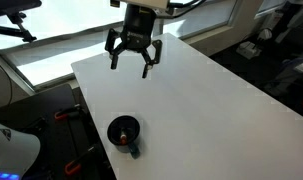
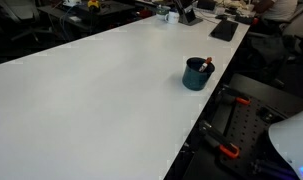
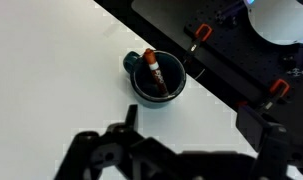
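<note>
**A:** Where was the mug (image 3: 156, 78)?

**B:** It stood upright just inside one long edge of the counter (image 1: 211, 90), away from the corners. Both exterior views show it there (image 1: 124, 131) (image 2: 197, 73), with bare counter all around it.

**A:** And what was inside it?

**B:** A marker (image 3: 154, 72) with a red body, leaning at a slant. I'd judge the mug's wall propped it up, since it was too long to lie flat on the bottom.

**A:** What about your fingers (image 1: 148, 58)?

**B:** They were spread wide and pinched nothing. I hung them in the air over the counter, well above the mug. From that height my wrist view looked down into the mug's mouth, which I reckon was why I held off there.

**A:** What was the count?

**B:** One mug and one marker, and nothing else stood near them.
</note>
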Controlling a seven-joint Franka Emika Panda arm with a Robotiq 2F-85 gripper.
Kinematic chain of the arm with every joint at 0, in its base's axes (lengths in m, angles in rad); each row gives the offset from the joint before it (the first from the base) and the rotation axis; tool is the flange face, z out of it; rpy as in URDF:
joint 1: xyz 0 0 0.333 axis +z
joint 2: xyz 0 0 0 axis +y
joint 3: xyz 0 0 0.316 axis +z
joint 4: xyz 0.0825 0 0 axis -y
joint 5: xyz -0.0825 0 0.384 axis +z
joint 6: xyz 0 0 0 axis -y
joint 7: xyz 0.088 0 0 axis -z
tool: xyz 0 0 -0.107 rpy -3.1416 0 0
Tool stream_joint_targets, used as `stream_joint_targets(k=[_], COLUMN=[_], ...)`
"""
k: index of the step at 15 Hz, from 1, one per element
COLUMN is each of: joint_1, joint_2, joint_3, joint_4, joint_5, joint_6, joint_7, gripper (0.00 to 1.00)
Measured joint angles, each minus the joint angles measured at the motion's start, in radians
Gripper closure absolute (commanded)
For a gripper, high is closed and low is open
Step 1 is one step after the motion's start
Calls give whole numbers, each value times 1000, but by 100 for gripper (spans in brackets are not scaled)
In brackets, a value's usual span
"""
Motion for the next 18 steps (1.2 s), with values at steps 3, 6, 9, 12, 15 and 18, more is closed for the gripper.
stream_joint_targets(k=[3, 6, 9, 12, 15, 18], joint_1=[1, 0, -3, -6, -6, -5], joint_2=[20, 13, -20, -45, -50, -46], joint_3=[0, -2, -11, -15, -15, -15], joint_4=[-20, -88, -178, -220, -222, -221], joint_5=[27, 32, 31, 30, 30, 30], joint_6=[-1, 19, 61, 78, 79, 79], joint_7=[2, 18, 38, 40, 40, 40], gripper=[0, 0, 0, 0, 0, 0])
